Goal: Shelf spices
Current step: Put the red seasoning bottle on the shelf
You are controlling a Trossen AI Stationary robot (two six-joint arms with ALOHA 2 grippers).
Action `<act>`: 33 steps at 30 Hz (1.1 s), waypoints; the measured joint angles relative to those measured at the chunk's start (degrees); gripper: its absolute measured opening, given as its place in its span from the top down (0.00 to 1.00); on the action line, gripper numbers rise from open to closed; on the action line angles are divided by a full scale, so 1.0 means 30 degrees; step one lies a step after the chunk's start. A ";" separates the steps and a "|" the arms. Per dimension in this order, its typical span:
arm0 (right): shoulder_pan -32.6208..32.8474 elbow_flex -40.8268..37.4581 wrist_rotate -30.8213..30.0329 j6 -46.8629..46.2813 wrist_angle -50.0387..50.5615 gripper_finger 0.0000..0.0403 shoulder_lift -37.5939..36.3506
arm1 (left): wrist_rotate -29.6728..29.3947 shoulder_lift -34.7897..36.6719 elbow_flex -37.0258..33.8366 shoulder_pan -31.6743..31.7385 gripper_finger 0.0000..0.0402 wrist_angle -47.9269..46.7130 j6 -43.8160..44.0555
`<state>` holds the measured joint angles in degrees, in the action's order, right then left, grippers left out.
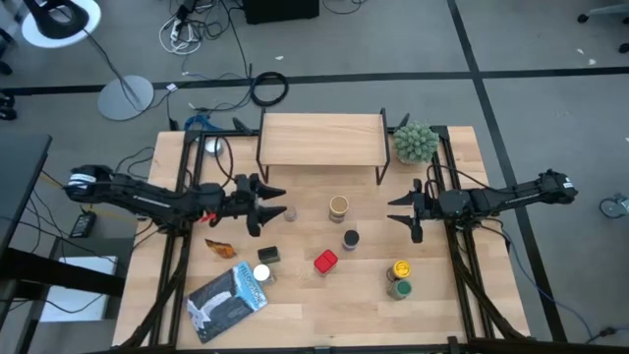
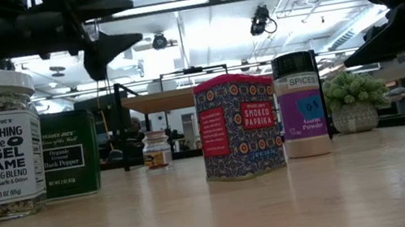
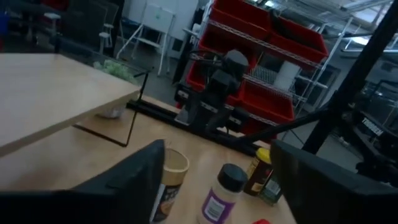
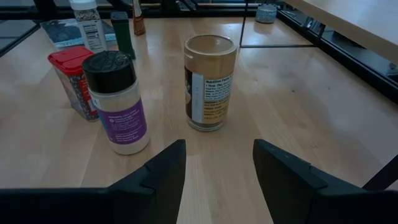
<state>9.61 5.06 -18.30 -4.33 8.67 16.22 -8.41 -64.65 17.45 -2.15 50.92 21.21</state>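
Observation:
The shelf [image 1: 319, 138] stands at the table's far middle, its board bare. In front of it stand the spices: a tan jar [image 1: 338, 207], a dark-lidded garlic powder jar [image 1: 350, 239], a red paprika tin [image 1: 325, 262], a yellow jar [image 1: 400, 268], a green jar [image 1: 399, 288], a white-lidded jar [image 1: 261, 274], a dark green tin [image 1: 267, 255], an orange packet [image 1: 220, 247] and a small jar [image 1: 288, 212]. My left gripper [image 1: 267, 208] hangs open above the table, just left of the small jar. My right gripper [image 1: 400, 211] is open too, right of the tan jar [image 4: 210, 81].
A spiky green plant [image 1: 416, 143] stands at the shelf's right end. A flat blue-grey packet [image 1: 228, 300] lies near the front left. Black rails [image 1: 462, 285] run along both sides of the table. Bare wood lies between the shelf and the jars.

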 joint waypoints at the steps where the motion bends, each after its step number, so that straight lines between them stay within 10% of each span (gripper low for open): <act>1: 0.0005 0.0000 -0.0003 -0.0003 0.0000 0.53 -0.0004 | -0.0029 -0.0115 0.0000 0.0000 0.17 0.0000 0.0012; 10: 0.0000 0.0000 -0.0001 -0.0001 0.0004 0.53 0.0000 | 0.0851 -0.1112 0.1017 -0.0644 0.13 -0.1261 0.2127; 19: 0.0002 0.0000 0.0002 0.0004 -0.0004 0.53 0.0003 | -0.3511 -0.2464 0.9295 -0.3717 0.18 -1.5670 0.1599; 33: 0.0000 0.0000 0.0000 0.0001 -0.0015 0.53 -0.0004 | -0.3731 -1.0693 1.9381 -0.5336 0.21 -2.5996 0.6292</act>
<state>9.61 5.06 -18.30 -4.33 8.62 16.21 -19.60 -96.73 75.60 -18.16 -27.07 40.09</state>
